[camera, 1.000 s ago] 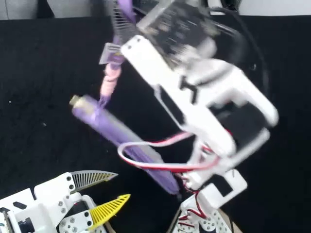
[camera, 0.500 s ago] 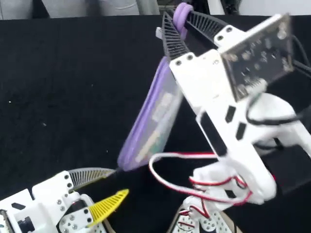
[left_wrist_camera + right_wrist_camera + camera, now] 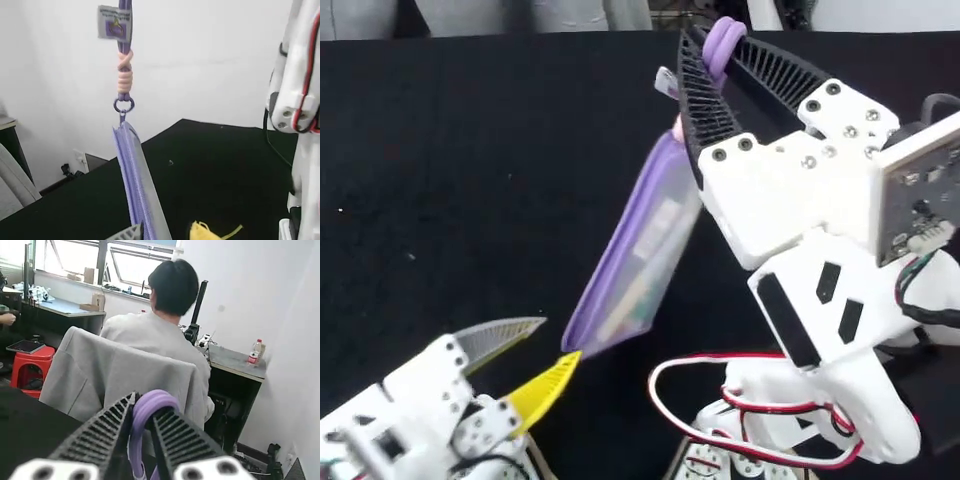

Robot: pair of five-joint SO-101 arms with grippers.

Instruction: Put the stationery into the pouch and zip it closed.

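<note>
Purple pouch (image 3: 635, 250) hangs limp, light; right end effector (image 3: 710, 40) pinches strap loop (image 3: 725, 30); left end effector (image 3: 560, 340) spread, shd grip btm corner.

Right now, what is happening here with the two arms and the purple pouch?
The right hand is shut on the purple strap loop and holds the pouch hanging tilted above the black table. The left hand is open, low beside the pouch's bottom corner, gripping nothing. Some items show through the pouch's clear side. Whether the zip is fully closed I cannot tell.
</note>
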